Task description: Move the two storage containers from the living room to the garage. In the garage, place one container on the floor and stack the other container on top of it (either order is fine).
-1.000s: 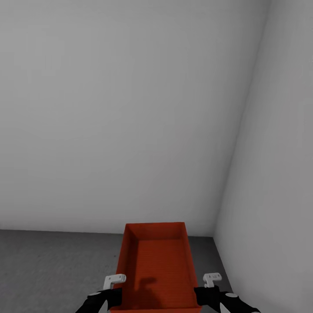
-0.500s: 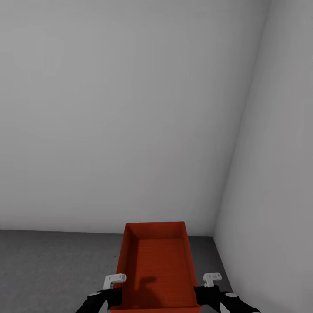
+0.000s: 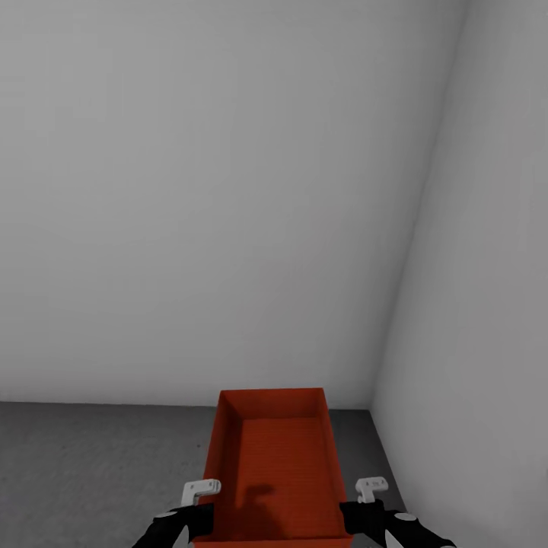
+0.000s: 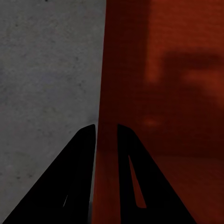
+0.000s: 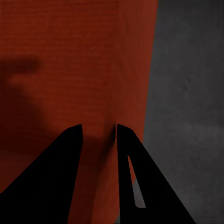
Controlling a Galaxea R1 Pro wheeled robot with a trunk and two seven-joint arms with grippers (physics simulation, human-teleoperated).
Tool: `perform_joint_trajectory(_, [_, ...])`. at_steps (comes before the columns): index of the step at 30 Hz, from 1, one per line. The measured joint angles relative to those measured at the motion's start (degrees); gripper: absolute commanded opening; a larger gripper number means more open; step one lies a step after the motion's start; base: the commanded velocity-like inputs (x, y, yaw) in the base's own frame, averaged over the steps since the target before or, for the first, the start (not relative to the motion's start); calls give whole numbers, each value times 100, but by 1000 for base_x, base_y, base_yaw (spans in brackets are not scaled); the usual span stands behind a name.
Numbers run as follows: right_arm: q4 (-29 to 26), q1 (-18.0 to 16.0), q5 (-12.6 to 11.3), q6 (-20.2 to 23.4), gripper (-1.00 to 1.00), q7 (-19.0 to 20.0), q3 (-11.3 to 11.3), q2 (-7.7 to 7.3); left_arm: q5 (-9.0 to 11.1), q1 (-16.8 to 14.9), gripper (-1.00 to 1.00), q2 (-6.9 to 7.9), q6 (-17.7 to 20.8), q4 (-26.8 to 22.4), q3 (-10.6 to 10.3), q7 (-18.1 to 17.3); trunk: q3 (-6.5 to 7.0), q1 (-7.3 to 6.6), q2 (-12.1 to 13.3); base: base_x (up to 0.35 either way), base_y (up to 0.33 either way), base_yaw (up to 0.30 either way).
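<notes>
presently i am in the garage corner carrying one storage container [image 3: 274,472] between both arms, held above the dark concrete floor [image 3: 91,464] near the pale walls [image 3: 228,190]; by my judgement this is the set-down step, and the next move calls for an even lowering of both sides. my left end effector [image 4: 106,128] is closed on the container's left wall, one finger either side, and my right end effector [image 5: 99,127] likewise pinches the right wall. both forearms reach forward, level and parallel, flanking the container's near end.
</notes>
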Motion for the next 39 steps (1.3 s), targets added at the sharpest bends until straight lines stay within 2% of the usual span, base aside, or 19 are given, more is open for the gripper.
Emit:
perform_joint_trajectory(32, [0, -1, 5, -8, -100, 9, -10, -1, 12, 1, -100, 4, -14, -1, -13, 0, -867, 704, -1287, 0, 0, -12])
perform_joint_trajectory(39, [-1, 0, 3, 92, -100, 13, -8, 0, 9, 1, -100, 7, 82, -1, -4, -1, -1057, 858, -1568, 0, 0, 0])
